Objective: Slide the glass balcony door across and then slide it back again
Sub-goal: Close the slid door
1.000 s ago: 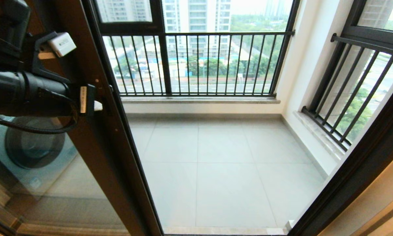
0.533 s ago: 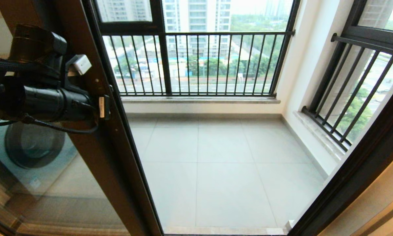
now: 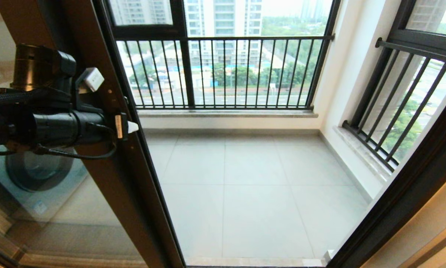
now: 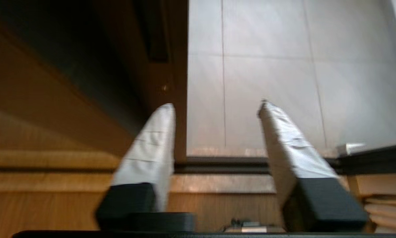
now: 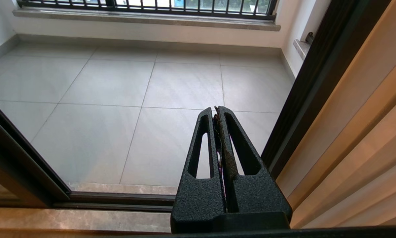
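The glass balcony door (image 3: 51,212) stands at the left of the head view, its dark brown stile (image 3: 111,163) bordering a wide open doorway. My left gripper (image 3: 128,126) is at the stile's edge, about lock height. In the left wrist view the left gripper (image 4: 216,105) is open: one white fingertip (image 4: 161,132) lies against the stile (image 4: 179,82), the other (image 4: 283,132) hangs over the floor tiles, and nothing is held between them. The right gripper (image 5: 216,110) is shut and empty, low over the threshold near the right jamb, and it does not appear in the head view.
Grey balcony floor tiles (image 3: 260,193) lie beyond the door track (image 5: 118,201). Black barred railing windows close the far side (image 3: 223,74) and the right side (image 3: 401,111). The dark right jamb (image 3: 405,193) bounds the opening. A washing machine (image 3: 37,167) shows through the door glass.
The left arm has swung right and down along the stile to its edge. A white fingertip now pokes past that edge. The door has not moved.
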Controlling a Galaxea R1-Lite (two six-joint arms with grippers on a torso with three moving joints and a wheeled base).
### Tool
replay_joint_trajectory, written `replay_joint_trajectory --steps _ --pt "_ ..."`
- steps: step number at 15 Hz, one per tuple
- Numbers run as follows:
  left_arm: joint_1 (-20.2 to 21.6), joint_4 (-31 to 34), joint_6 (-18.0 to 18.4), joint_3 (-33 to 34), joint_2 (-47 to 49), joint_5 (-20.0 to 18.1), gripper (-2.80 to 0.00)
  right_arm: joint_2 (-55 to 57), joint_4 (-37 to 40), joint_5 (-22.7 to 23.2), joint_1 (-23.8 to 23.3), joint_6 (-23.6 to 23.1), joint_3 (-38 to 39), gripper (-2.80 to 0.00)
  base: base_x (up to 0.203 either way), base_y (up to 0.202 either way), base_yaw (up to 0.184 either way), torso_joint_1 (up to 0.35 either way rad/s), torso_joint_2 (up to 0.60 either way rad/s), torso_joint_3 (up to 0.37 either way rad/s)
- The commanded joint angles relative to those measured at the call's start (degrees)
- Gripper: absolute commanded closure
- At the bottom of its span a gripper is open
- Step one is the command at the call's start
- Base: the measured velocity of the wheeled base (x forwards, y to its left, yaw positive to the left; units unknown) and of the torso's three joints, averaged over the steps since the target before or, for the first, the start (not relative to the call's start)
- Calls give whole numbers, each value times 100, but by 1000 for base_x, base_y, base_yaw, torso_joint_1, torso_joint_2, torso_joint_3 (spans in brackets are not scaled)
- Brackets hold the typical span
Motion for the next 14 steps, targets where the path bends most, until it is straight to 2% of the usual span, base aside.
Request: replay_joint_trajectory --steps 1,4,8,14 --pt "74 -33 -8 45 127 -36 -280 -2 0 4 2 -6 0 0 0 0 0 0 0 0" --pt "174 -270 -130 54 447 -298 -280 -2 0 4 2 -9 0 0 0 0 0 0 0 0" --pt "265 -670 -129 30 594 -329 -280 -2 0 4 2 -9 0 0 0 0 0 0 0 0" --pt "265 -787 -94 -71 664 -337 -280 -2 0 4 2 -1 0 0 0 0 0 0 0 0"
